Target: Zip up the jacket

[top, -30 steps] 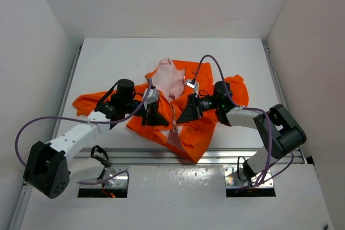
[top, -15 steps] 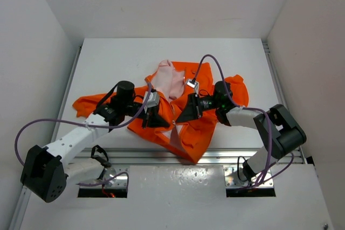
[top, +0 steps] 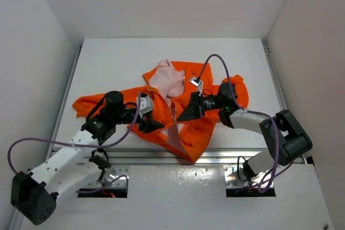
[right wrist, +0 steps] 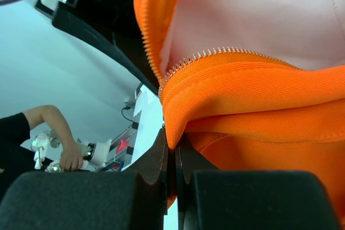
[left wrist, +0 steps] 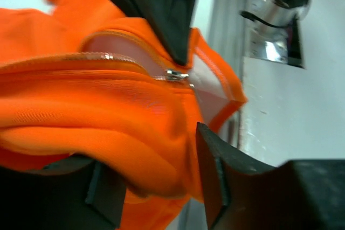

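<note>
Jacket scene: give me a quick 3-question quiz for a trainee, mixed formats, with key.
1. True or false: the jacket is zipped all the way up.
2. The right gripper is: A) open over bare table; B) shut on an orange edge of the jacket; C) holding a purple cable.
3. Fill in: the lining showing at the open front is pale ____.
Key: 1 false, the zipper teeth part into two rows; 2 B; 3 pink.
</note>
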